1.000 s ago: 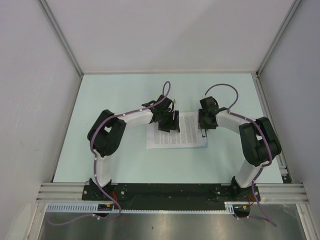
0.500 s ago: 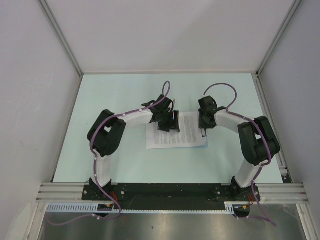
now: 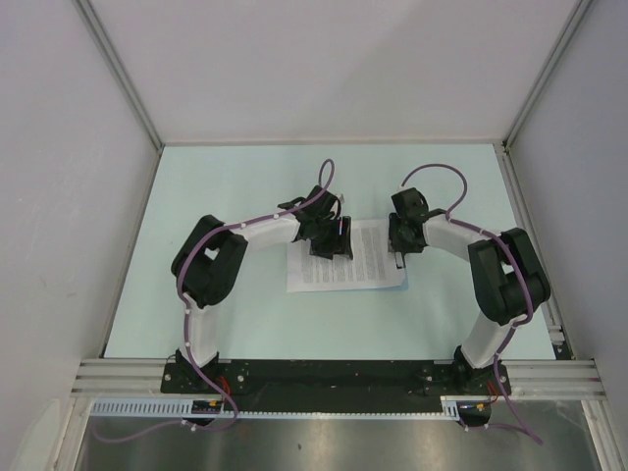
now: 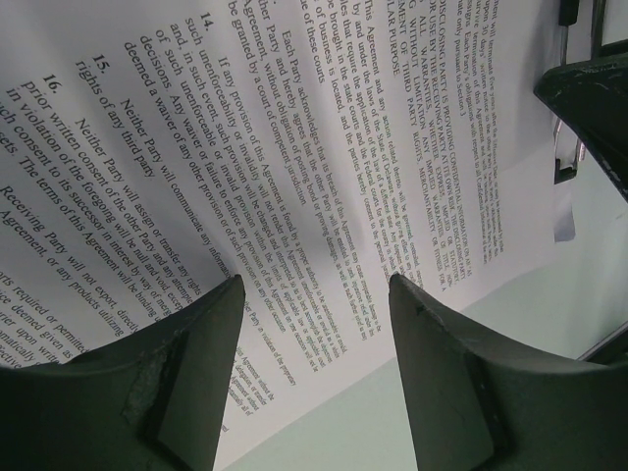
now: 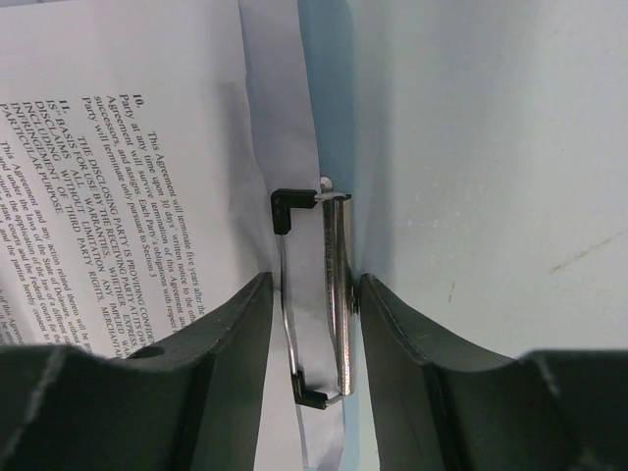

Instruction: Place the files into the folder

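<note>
The files (image 3: 343,263) lie flat mid-table, printed side up, and fill the left wrist view (image 4: 294,147). My left gripper (image 3: 329,247) hovers open over their left part, jaws wide apart (image 4: 316,285), holding nothing. The folder shows as a pale-blue strip (image 5: 308,118) along the files' right edge; the rest is hidden under the paper (image 5: 128,147). A metal clip (image 5: 337,294) with a wire lever lies on that strip. My right gripper (image 3: 398,255) is open and straddles the clip (image 5: 314,280). Its right finger (image 5: 392,334) touches the metal bar.
The pale mint tabletop (image 3: 245,186) is walled by grey panels at the back and sides. An aluminium rail (image 3: 334,378) runs along the near edge by the arm bases. The right gripper's dark body (image 4: 589,88) and the clip (image 4: 567,147) show in the left wrist view.
The right arm shifted very slightly left and back again. The left arm and the files have not visibly moved.
</note>
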Tool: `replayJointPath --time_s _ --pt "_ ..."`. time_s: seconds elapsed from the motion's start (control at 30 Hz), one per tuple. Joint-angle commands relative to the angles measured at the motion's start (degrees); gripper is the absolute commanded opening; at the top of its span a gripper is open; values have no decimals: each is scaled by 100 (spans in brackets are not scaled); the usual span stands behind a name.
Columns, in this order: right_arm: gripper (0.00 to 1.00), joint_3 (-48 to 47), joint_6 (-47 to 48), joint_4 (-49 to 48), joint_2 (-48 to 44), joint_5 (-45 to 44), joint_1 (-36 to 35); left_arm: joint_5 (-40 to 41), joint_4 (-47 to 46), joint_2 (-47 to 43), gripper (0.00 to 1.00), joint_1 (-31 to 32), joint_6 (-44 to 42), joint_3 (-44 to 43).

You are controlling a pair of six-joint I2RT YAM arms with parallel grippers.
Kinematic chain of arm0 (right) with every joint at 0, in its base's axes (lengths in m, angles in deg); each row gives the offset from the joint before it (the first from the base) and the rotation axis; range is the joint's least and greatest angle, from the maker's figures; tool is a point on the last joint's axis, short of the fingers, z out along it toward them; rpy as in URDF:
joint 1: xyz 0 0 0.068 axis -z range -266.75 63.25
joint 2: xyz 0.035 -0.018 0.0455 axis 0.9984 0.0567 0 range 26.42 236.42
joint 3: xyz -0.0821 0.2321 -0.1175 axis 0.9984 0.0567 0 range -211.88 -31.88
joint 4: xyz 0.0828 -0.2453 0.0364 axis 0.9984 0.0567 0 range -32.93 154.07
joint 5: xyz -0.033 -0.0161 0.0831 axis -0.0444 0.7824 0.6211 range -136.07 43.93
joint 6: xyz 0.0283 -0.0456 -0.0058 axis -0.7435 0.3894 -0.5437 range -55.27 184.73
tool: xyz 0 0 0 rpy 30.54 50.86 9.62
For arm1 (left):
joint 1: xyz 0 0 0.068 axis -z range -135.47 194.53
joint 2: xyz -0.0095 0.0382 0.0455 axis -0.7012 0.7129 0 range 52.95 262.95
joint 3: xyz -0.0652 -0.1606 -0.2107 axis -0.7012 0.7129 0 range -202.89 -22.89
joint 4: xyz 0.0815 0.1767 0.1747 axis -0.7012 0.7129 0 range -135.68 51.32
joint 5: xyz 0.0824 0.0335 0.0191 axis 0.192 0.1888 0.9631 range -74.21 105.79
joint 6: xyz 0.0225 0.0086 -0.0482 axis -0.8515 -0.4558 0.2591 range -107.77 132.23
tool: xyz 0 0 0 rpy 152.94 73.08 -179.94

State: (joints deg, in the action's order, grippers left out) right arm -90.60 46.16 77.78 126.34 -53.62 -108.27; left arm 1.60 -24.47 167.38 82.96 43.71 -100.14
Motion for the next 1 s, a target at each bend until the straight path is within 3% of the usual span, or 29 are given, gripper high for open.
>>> replayJointPath --time_s 0.0,0.2,0.23,0.27,0.33,0.4,0.6,0.83,0.97 --pt "43 168 -15 407 80 176 -89 57 15 97 67 -29 -72 140" --pt "41 176 -94 434 326 -141 -195 66 41 35 68 -20 -81 123" --pt "37 185 -112 399 353 -167 -195 92 50 9 69 -29 -90 114" --pt "23 194 -121 381 362 -176 -195 110 84 -35 70 -29 -116 88" --pt "10 220 -147 303 335 -220 -212 163 129 -70 72 -29 -143 44" --pt "1 238 -139 250 239 -159 -195 189 182 -61 73 -46 -169 9" --pt "0 572 72 -303 -95 411 -2 171 173 193 74 -161 -160 70" --pt "0 1011 3 -1112 -262 2405 639 163 190 448 76 -152 -178 0" --pt "0 1143 -15 -1297 -227 2680 798 163 216 492 76 -152 -195 -70"
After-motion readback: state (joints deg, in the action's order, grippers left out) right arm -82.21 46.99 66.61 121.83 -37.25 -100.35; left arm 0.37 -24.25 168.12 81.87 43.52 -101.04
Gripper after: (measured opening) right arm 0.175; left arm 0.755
